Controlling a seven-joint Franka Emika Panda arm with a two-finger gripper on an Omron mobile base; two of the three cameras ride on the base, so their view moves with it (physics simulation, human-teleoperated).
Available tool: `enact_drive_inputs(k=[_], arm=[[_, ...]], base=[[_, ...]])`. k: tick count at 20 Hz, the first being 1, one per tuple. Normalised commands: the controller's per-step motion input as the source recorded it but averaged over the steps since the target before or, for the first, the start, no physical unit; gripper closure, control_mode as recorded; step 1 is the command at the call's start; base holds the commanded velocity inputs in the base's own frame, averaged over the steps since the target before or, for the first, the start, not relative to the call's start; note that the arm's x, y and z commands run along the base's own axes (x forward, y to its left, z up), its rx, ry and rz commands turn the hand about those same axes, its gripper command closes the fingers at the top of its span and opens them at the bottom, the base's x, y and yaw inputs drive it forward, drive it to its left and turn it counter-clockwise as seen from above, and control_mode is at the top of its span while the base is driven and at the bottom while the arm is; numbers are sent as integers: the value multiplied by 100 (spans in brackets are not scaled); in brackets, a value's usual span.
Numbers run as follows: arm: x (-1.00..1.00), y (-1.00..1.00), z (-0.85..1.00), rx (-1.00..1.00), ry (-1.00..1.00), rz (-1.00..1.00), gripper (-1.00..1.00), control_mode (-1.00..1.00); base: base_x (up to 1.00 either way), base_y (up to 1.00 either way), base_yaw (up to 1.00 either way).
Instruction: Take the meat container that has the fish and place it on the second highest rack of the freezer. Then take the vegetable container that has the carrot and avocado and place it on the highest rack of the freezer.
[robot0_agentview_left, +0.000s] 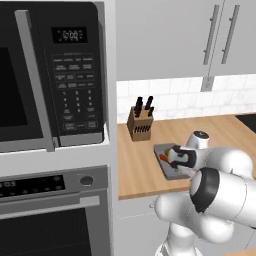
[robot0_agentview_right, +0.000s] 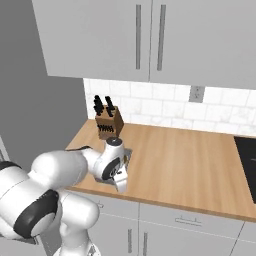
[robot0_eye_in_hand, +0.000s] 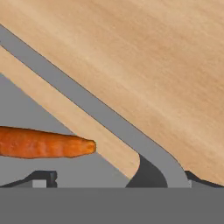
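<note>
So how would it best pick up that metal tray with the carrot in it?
Probably by the raised rim of the vegetable container, coming down from above so one finger goes inside the wall and one outside. The tray is shallow and flat on the counter, too wide to span. The open tool already straddles a rounded corner, clear of the carrot.

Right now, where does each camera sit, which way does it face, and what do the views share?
Left base view: behind the arm's left, looking forward and down past the microwave and oven at the wooden counter; white arm at lower right, over the vegetable container.
Right base view: behind the arm's right, facing counter and cabinets; arm at lower left.
Hand view: on the hand, close over the container's rim, carrot inside; the open gripper at the bottom.
Both base views share the knife block.
</note>
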Motion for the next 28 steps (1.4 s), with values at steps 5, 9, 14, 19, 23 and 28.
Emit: enact_drive_inputs(k=[5, 9, 14, 19, 23, 28], arm=[[5, 4, -38, 0, 11, -5, 100, -100], [1, 1, -28, 0, 4, -4, 100, -100], [0, 0, -3, 0, 0, -4, 100, -100], [0, 0, 19, 0, 0, -1, 100, -100], [0, 0, 50, 0, 0, 0, 100, -100], [-14, 0, 66, 0, -2, 0, 100, -100]], base=[[0, 0, 0], [0, 0, 0], [0, 0, 0], [0, 0, 0], [0, 0, 0], [0, 0, 0]])
